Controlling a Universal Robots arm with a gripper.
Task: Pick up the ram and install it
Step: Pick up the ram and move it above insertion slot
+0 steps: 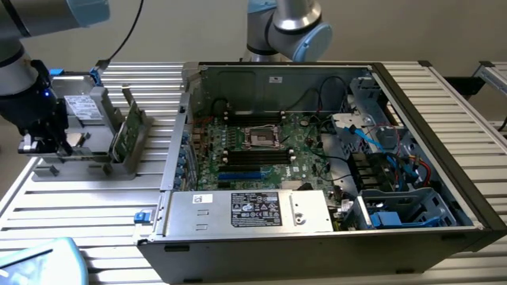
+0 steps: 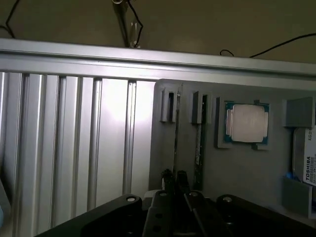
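Note:
One thin stick stands on edge in a slot of a grey holder (image 2: 237, 173), and the ram is lifted out of its slot. The ram (image 2: 176, 133) shows as a narrow line, and a second dark-green stick (image 2: 198, 148) stands beside it. My gripper (image 2: 174, 178) is closed on the ram and holds it. In the exterior view my gripper (image 1: 57, 151) hangs low over the front part of the holder (image 1: 47, 172), at that view's left. The open computer case (image 1: 443, 178) with the motherboard (image 1: 297, 133) lies at that view's right.
A CPU chip (image 2: 247, 123) and a labelled drive (image 2: 308, 165) sit in the holder beyond the sticks. A wider green board (image 1: 127, 133) stands upright between the gripper and the case. Black memory slots (image 1: 257, 155) and blue slots (image 1: 246, 175) lie on the motherboard. The slatted table's edge rail (image 2: 148, 59) runs behind.

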